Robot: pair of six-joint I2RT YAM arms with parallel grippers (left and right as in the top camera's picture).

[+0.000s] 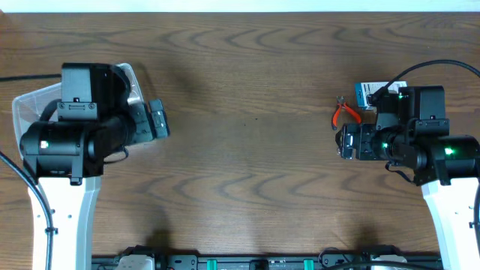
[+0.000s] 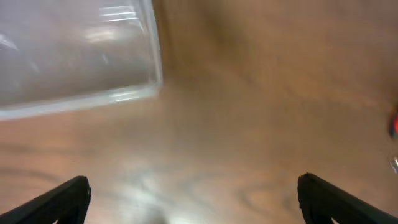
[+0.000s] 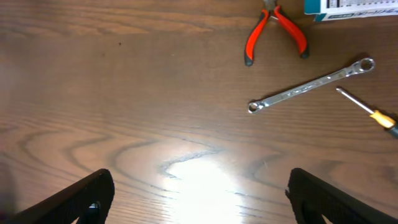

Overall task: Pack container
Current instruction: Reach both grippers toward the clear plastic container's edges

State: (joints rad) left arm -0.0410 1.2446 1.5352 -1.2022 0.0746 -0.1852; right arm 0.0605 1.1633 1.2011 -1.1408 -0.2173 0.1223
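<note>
Open table (image 1: pixel 247 150) centre, container (image 2: pixel 74 56) at left, pliers (image 3: pixel 256 37), wrench (image 3: pixel 311 85) at right

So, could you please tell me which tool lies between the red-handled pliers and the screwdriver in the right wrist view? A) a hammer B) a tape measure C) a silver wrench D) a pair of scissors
C: a silver wrench lies flat on the table, with the red-handled pliers on one side and the screwdriver on the other.
</note>
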